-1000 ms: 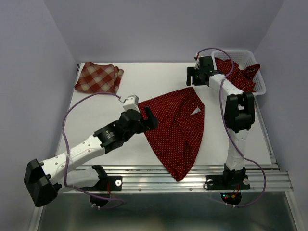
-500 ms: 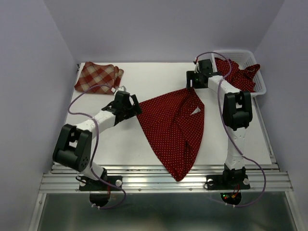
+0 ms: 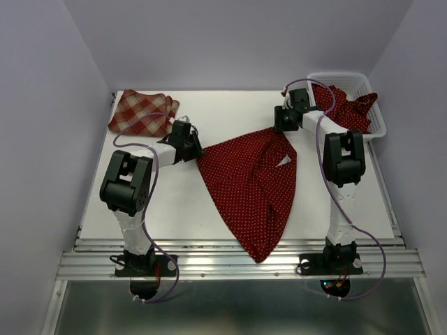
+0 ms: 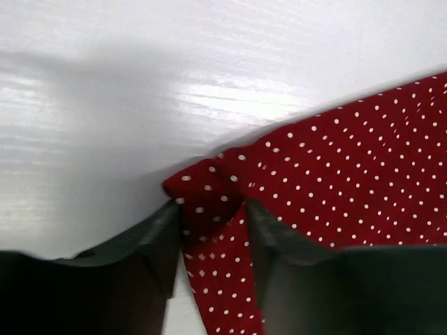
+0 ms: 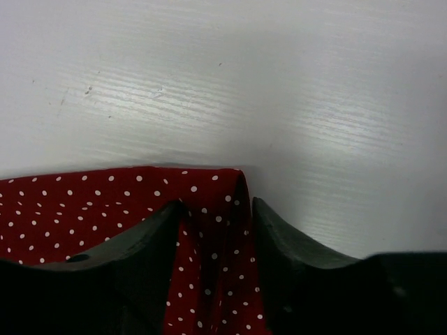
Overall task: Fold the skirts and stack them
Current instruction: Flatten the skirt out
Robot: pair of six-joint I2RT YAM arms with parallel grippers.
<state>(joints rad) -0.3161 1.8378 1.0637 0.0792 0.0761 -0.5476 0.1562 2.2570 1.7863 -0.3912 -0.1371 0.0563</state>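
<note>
Pinching polka-dot skirt corners, both jaws still closing on cloth.

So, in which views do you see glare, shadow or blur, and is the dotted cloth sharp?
Left wrist view: bright glare on the white table, a soft shadow at upper left, dark fingers blurred, the polka-dot skirt sharp. Right wrist view: milder glare streaks, fingers blurred, dots crisp. Top view: even light, soft shadows under the arms, no glare.

Both arms reach forward, low over the surface. The left hand and right hand each are still closing on a corner of the spread polka-dot skirt.
</note>
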